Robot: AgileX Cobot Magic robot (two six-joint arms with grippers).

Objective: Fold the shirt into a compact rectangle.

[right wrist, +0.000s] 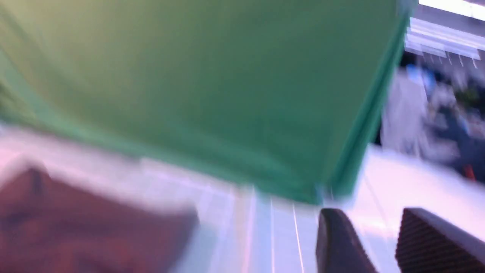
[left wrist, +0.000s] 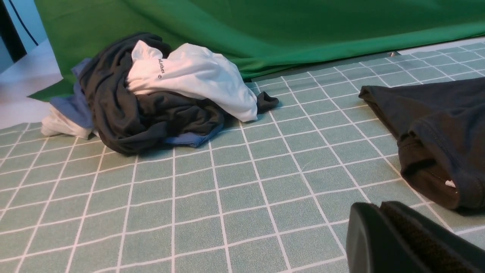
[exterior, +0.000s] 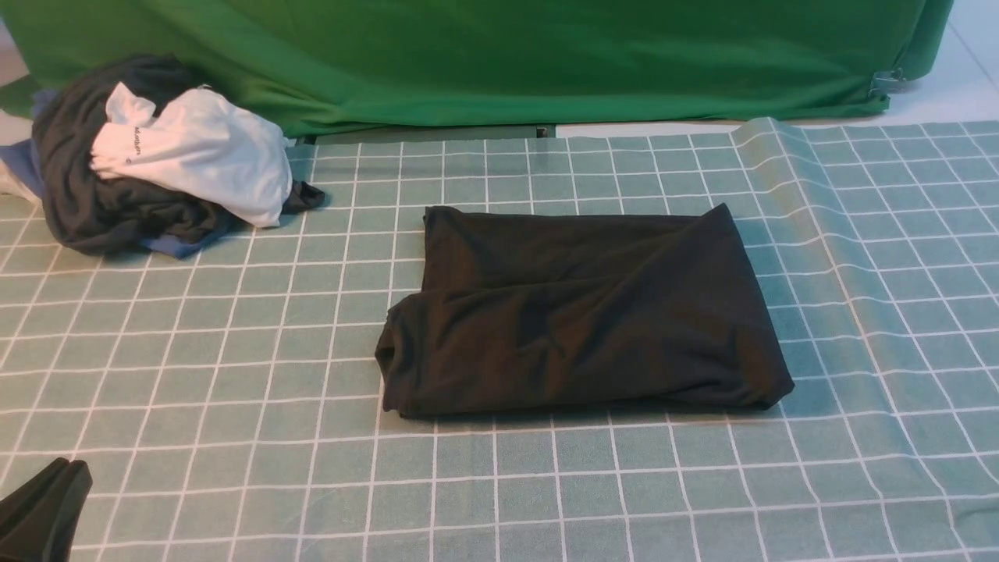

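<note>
Front view, folded black shirt (exterior: 581, 312) print hidden, left fingers (exterior: 66, 476) clenched empty, right fingers (right wrist: 424, 242) parted

Left gripper (exterior: 66, 468) is closed and empty; right gripper (right wrist: 382, 242) stands parted, empty.

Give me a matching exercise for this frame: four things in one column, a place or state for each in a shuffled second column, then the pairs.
Things:
1. shirt
2. clothes pile
3. left gripper
4. right gripper

Places or states:
A. shut, near left edge of the checked cloth
B. folded, mid-cloth
C. jaws apart, holding nothing
D. heaped at far left corner

Pairs: 1-B, 2-D, 3-A, 4-C
</note>
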